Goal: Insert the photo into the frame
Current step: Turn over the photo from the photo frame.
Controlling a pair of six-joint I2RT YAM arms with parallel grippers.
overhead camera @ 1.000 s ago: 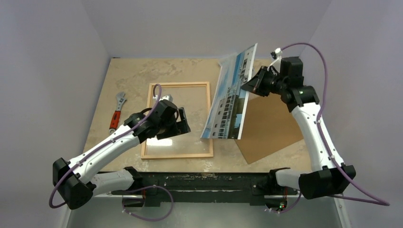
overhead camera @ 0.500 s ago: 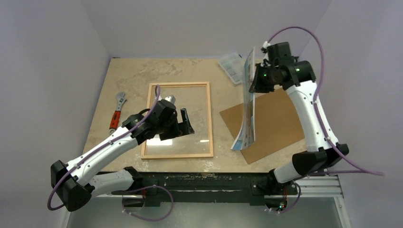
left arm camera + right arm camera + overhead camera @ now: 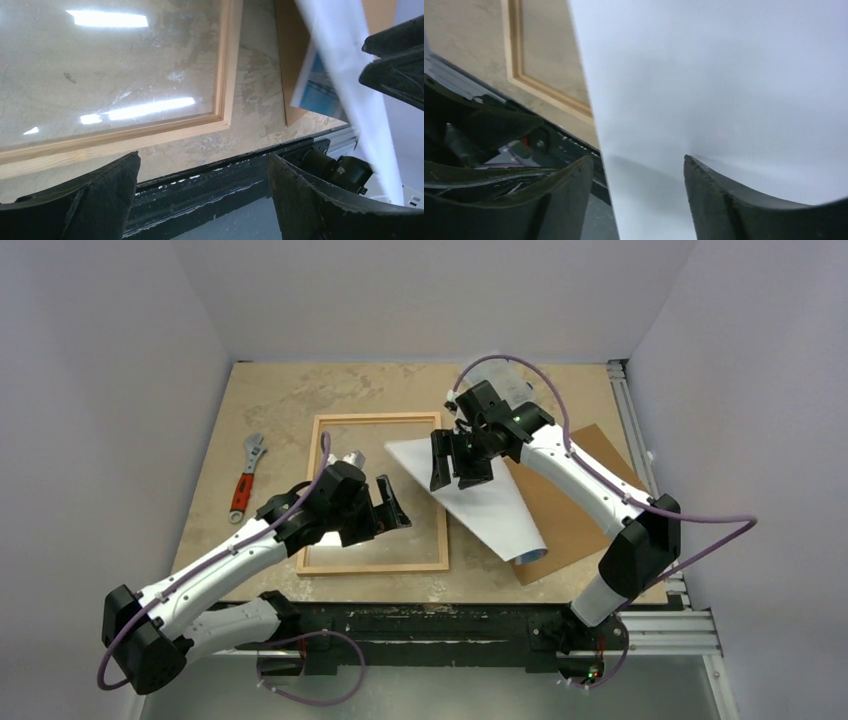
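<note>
The photo (image 3: pixel 490 505) is still in the air, white back up and slanted. Its far left corner is over the pane of the light wood frame (image 3: pixel 306 500), and the rest reaches over the right rail and the bare table to the brown backing board (image 3: pixel 590 490). A curl at its near end shows blue print (image 3: pixel 530 555). My right gripper (image 3: pixel 455 472) hovers over the photo's far left part, jaws apart and not pinching it. In the right wrist view the white sheet (image 3: pixel 724 75) fills the space under my right gripper (image 3: pixel 639 170). My left gripper (image 3: pixel 392 508) stands open over the frame's pane near its right rail (image 3: pixel 227 60), holding nothing.
An adjustable wrench with a red handle (image 3: pixel 245 478) lies left of the frame. The black mounting rail (image 3: pixel 430 620) runs along the table's near edge. White walls close in on both sides and at the back.
My right arm swung left and down and turned the photo from standing on edge to white back up. Its jaws then opened off the sheet. The left arm barely moved.
</note>
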